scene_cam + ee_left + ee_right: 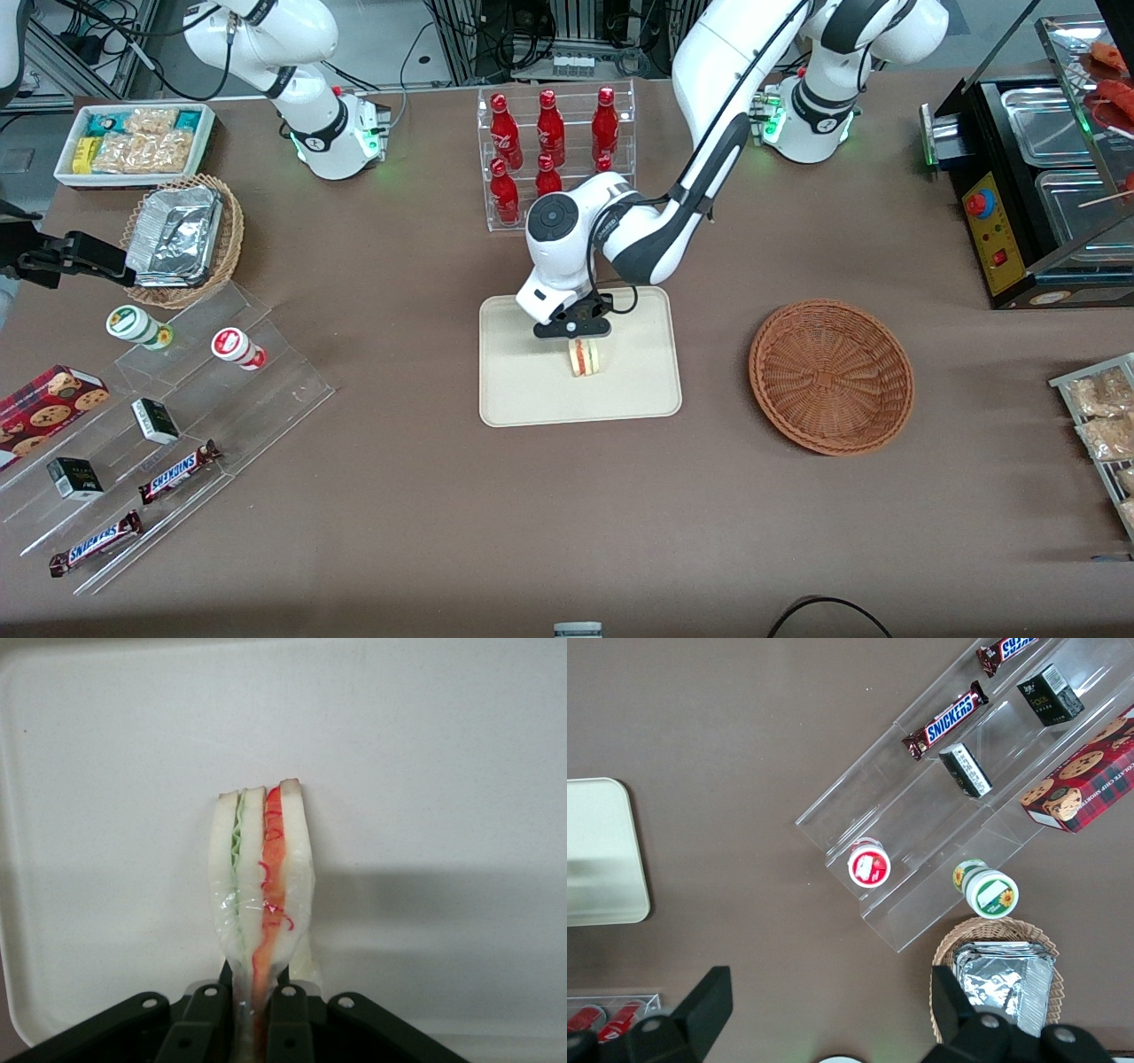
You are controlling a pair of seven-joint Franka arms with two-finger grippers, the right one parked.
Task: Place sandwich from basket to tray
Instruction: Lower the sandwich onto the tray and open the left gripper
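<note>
The sandwich (pixel 584 356), a white bread wedge with red and pale green filling, stands on its edge on the cream-beige tray (pixel 532 399). My gripper (pixel 580 339) is over the middle of the tray and is shut on the sandwich's upper end. In the left wrist view the sandwich (pixel 261 886) is pinched between the black fingers (pixel 289 1023), with the tray (pixel 443 771) right under it. The reddish-brown wicker basket (pixel 831 376) lies empty beside the tray, toward the working arm's end of the table.
A clear rack of red bottles (pixel 551 142) stands farther from the front camera than the tray. A tan basket with foil trays (pixel 182 237), a white snack bin (pixel 135 142) and an acrylic snack stand (pixel 151 443) lie toward the parked arm's end. A black food warmer (pixel 1036 186) stands at the working arm's end.
</note>
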